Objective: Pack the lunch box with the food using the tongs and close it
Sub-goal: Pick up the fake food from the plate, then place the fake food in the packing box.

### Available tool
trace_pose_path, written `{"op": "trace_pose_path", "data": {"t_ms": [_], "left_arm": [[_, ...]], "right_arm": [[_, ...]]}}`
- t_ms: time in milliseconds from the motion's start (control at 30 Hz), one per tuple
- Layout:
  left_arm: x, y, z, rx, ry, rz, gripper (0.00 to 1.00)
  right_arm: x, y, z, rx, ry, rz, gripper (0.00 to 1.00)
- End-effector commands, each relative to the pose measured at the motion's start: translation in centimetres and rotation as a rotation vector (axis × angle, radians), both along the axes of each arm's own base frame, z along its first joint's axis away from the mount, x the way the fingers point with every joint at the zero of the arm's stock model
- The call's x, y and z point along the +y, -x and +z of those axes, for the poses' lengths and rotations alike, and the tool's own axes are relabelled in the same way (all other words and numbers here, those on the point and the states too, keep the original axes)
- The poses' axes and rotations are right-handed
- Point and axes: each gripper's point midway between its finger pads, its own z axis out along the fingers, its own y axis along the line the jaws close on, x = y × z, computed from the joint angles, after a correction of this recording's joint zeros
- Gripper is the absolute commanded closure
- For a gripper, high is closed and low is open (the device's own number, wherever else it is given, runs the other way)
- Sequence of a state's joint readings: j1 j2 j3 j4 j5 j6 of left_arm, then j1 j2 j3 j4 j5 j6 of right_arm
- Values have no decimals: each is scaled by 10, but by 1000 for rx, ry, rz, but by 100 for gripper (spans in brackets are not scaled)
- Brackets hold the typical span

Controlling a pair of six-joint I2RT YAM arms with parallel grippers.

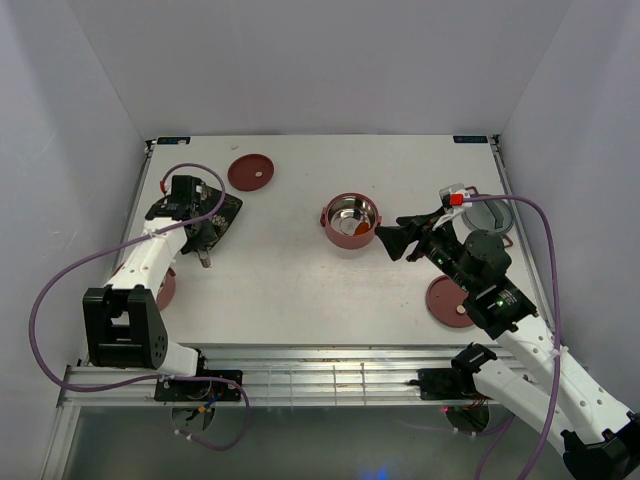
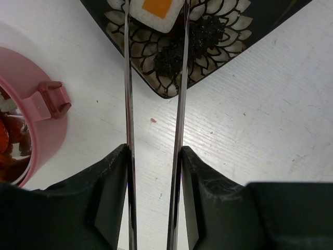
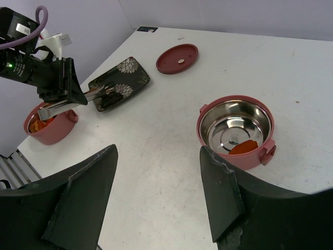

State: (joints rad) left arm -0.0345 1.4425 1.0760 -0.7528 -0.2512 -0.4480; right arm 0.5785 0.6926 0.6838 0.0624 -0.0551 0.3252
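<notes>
The left gripper (image 2: 153, 156) was found clenched on the tongs (image 2: 179, 104), one finger pressed against each arm. The tong tips were placed at either side of a white piece (image 2: 156, 10) with an orange centre, over the dark floral plate (image 2: 218, 36). Whether the piece was lifted could not be told. One red tier (image 2: 31, 99) was seen just beside the plate at the table's left, with orange-red food inside. A second tier (image 3: 204, 130) was noted at mid-table, holding one orange piece (image 3: 242, 148). The right gripper (image 3: 157, 151) was seen released, with nothing between its fingers, near the second tier. One lid (image 3: 178, 56) was lying flat behind the plate, and another lid (image 1: 449, 300) near the right arm.
</notes>
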Motion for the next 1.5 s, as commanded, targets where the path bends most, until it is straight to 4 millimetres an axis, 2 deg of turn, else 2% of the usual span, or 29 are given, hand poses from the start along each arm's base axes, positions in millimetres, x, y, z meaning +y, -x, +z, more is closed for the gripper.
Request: {"op": "trace_pose_path", "data": {"t_ms": [0, 333, 633, 733, 767, 833, 867, 933, 967, 1000, 1033, 1167, 1267, 1333, 1433, 1467], "left_arm": [[1, -14, 43, -129, 3, -5, 53], [-9, -38, 85, -235, 46, -37, 62], [-36, -46, 108, -291, 98, -111, 65], [-60, -48, 117, -319, 129, -159, 65], [-79, -47, 118, -320, 137, -204, 65], [-100, -47, 120, -326, 147, -235, 65], [-121, -43, 122, -327, 158, -282, 66], [-144, -43, 122, -329, 182, -317, 66], [-166, -38, 123, -330, 194, -369, 66], [-177, -39, 124, -337, 203, -388, 66], [-196, -32, 125, -339, 217, -431, 66], [-239, -27, 126, -358, 261, -537, 66], [-266, -22, 125, -370, 280, -599, 66], [-277, -22, 125, -380, 285, -623, 66], [-295, -19, 118, -376, 296, -666, 66], [-301, -17, 110, -360, 292, -680, 66]], "right_arm": [[-1, 1, 14, -53, -22, -7, 30], [-1, 0, 12, -50, -19, -10, 30], [-3, -2, 11, -49, -15, -20, 30], [-3, -2, 11, -50, -12, -23, 30], [-3, -3, 10, -48, -12, -27, 30], [-3, -3, 9, -45, -10, -28, 30], [-4, -3, 10, -49, -13, -30, 30], [-4, -3, 9, -47, -12, -33, 30], [-5, -4, 9, -49, -13, -39, 30], [-6, -4, 9, -49, -13, -42, 30], [-6, -4, 10, -52, -16, -43, 30], [-7, -4, 11, -58, -20, -47, 30], [-6, -4, 10, -55, -18, -44, 30], [-6, -5, 9, -53, -17, -45, 30], [-6, -4, 10, -56, -16, -45, 30], [-7, -4, 10, -57, -17, -47, 30]]}}
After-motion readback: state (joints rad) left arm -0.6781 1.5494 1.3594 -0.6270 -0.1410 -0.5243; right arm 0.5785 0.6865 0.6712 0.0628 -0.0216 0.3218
